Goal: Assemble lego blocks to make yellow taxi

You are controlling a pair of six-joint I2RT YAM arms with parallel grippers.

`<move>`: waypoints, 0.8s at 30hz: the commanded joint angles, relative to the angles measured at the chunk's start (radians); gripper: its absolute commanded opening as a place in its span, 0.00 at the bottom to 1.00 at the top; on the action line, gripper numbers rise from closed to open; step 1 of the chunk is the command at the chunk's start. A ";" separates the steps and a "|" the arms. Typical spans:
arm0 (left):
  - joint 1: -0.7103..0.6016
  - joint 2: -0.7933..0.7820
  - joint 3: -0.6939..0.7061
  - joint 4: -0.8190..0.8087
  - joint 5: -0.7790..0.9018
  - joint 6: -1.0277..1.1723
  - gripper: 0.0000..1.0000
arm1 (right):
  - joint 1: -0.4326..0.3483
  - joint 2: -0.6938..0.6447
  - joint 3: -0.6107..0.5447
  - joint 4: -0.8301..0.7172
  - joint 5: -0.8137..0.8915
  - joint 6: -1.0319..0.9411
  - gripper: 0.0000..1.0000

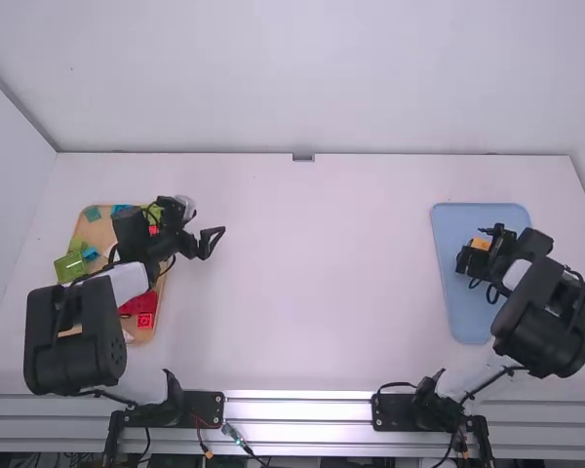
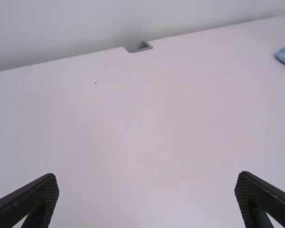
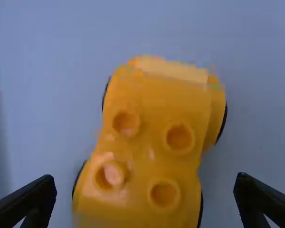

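Tray (image 1: 456, 317): we judge car (image 3: 149, 107) light, stiff; grip mid-flanks. Left gripper (image 2: 147, 176), right gripper (image 3: 145, 176) wide open, empty.

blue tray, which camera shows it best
High view: most of the tray shows, the right gripper over part. Left wrist view: a corner. Right wrist view: its floor around the yellow car.

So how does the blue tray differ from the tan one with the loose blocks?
The blue tray is pale blue; the tan tray is light brown. The blue tray bears a yellow wheeled vehicle, while the tan tray holds blocks in several colours. Both lie on the white table and have rounded corners.
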 commanded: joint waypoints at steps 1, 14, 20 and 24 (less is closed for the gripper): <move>-0.024 -0.045 -0.011 -0.009 -0.089 -0.096 0.99 | 0.020 -0.090 0.059 -0.064 0.040 0.024 0.99; -0.251 -0.523 -0.011 -0.231 -0.444 -0.162 0.99 | 0.311 -0.468 0.200 -0.326 0.230 0.154 0.99; -0.250 -0.738 -0.011 -0.246 -0.440 -0.231 0.99 | 0.449 -0.635 0.200 -0.325 0.229 0.052 0.99; -0.273 -0.793 -0.041 -0.288 -0.470 -0.264 0.96 | 0.499 -0.682 0.170 -0.297 0.259 0.064 0.96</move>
